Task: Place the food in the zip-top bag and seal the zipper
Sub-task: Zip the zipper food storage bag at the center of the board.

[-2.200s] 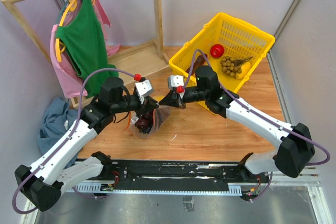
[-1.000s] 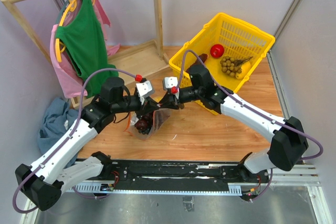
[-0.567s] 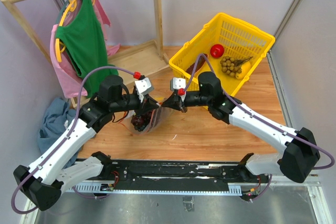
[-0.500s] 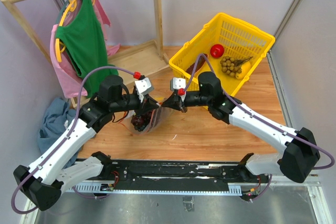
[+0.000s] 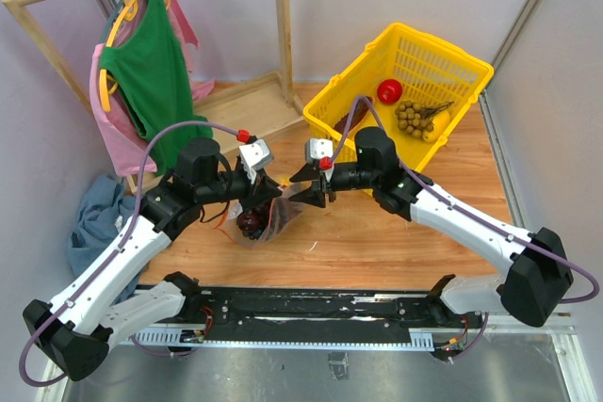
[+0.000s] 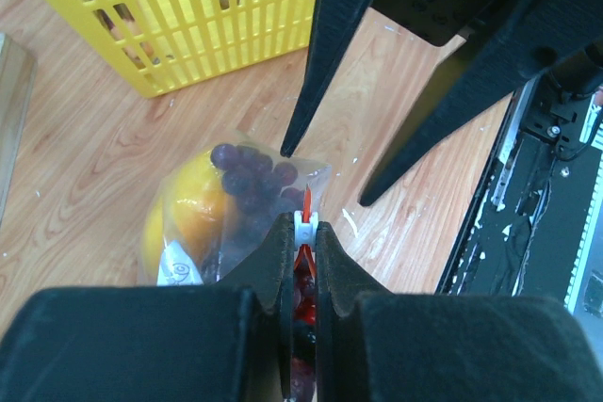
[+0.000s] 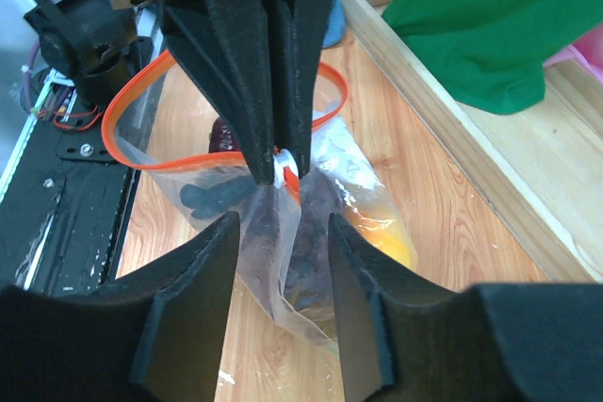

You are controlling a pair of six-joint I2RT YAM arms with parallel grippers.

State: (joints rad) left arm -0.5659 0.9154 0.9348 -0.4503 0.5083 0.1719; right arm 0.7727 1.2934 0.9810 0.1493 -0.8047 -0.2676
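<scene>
The clear zip-top bag (image 5: pixel 262 223) lies on the wooden table between my two grippers. Dark purple grapes (image 6: pixel 250 181) and a yellow bell pepper (image 6: pixel 193 209) show through its plastic, and something red shows between my left fingers. My left gripper (image 6: pixel 303 228) is shut on the white slider of the red-orange zipper (image 7: pixel 141 101), whose strip still loops apart behind it. My right gripper (image 7: pixel 283 223) is open, its jaws either side of the bag's pinched corner just below the left fingertips (image 7: pixel 273 162).
A yellow basket (image 5: pixel 415 72) at the back right holds a red round fruit (image 5: pixel 388 91) and a brownish bunch (image 5: pixel 412 118). A wooden rack with a green garment (image 5: pixel 151 63) stands at the back left. A blue cloth (image 5: pixel 94 218) lies at the left.
My right gripper was shut at the bag's mouth half a second ago and now stands open around it. The left gripper keeps its hold, and the bag has sagged slightly.
</scene>
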